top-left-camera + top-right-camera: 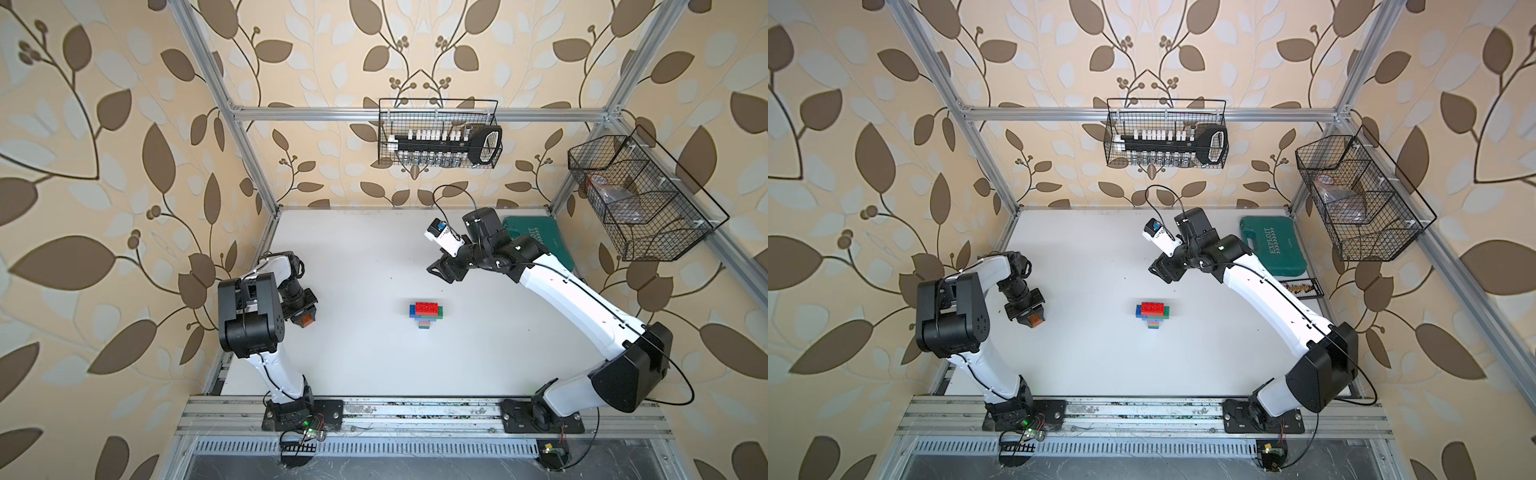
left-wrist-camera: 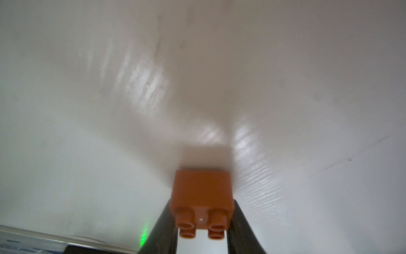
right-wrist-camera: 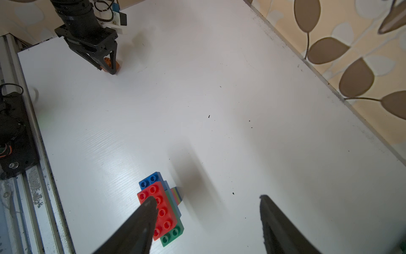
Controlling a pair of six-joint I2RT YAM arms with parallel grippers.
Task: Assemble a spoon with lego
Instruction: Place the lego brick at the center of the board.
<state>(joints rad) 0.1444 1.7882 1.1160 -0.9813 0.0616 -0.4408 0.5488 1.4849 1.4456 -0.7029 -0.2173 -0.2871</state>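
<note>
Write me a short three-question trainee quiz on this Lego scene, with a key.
1. True or false: the right tool is shut.
2. The left tool holds: A) an orange brick, B) a yellow brick, C) nothing.
3. Name the colour of the top brick of the spoon build.
Key: 1 false, it stands open; 2 A; 3 red.

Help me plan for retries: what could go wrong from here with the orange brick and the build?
The left gripper pinches the orange brick near its stud end only, so it may twist or slip when pressed. The spoon seems to stand on its narrow stem with the right gripper open and not holding it, so a push could topple it.
</note>
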